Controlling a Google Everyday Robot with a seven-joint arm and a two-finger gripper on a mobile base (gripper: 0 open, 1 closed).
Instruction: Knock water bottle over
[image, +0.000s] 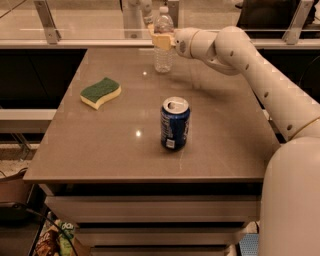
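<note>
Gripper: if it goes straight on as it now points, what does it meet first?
The water bottle, most likely: the gripper sits at its upper half, near the table's far edge, seemingly touching it.

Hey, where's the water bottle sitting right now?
The water bottle stands upright near the middle of the table's far edge, behind the blue soda can, with the sponge nearer and off to the side. The gripper is at its upper body.
</note>
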